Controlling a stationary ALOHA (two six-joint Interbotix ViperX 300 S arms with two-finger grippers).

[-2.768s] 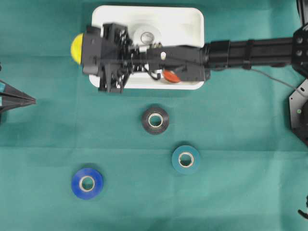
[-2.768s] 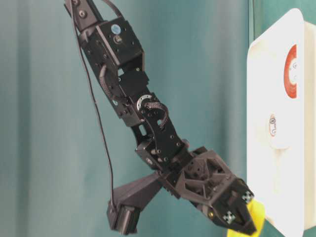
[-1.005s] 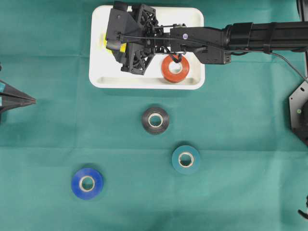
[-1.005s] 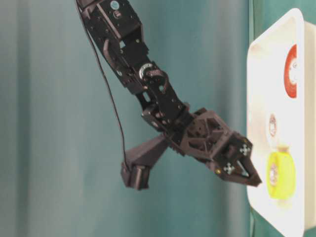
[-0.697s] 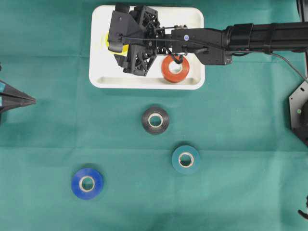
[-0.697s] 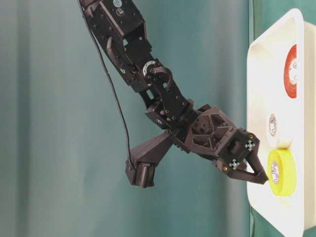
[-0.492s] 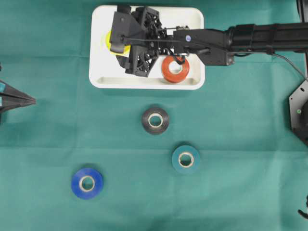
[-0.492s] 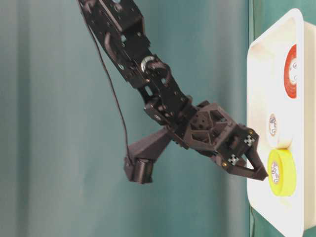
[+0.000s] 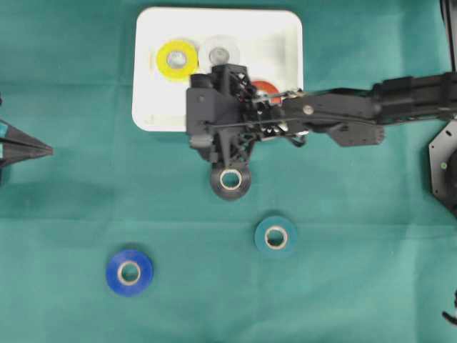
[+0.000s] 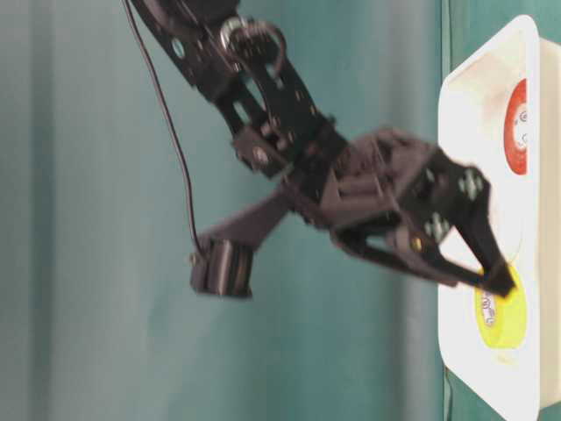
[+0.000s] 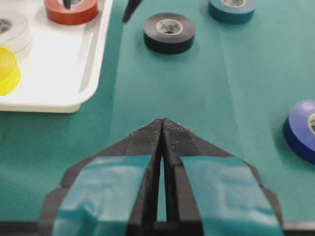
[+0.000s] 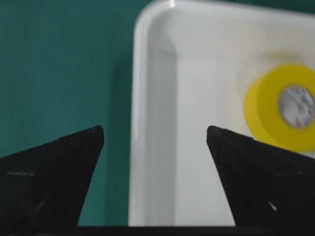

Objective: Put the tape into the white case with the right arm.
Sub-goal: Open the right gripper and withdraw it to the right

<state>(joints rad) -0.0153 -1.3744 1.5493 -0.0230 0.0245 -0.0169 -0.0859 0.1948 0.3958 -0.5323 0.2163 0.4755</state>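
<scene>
Right now my biggest risk is the white case (image 9: 218,21) itself: a shallow, smooth plastic tray with rounded corners and a low raised rim, sitting loose on the green cloth (image 9: 357,271). My right gripper (image 9: 214,139) hangs over its near edge with both pointed fingers spread wide and nothing between them, so a low sweep could catch that rim and slide the whole tray, I judge. The cloth is matte, finely woven and faintly creased; it may give little hold to a light tray.

Inside the case lie three rolls: yellow tape (image 9: 177,57), white tape (image 9: 218,52) just beside it, and red tape (image 9: 267,87) half hidden under my arm. All are flat rings with glossy sides and pale cardboard cores.

Outside, the black tape (image 9: 230,180) lies just below my gripper, the teal tape (image 9: 275,236) farther off, and the blue tape (image 9: 129,271) well apart. Their smooth curved walls could squirt out from hard tapered fingertips if I close off-centre, and a finger landing on top of a roll instead of beside it would press it into the cloth.

My left gripper (image 11: 161,129) is pressed closed, parked at the table's left side.
</scene>
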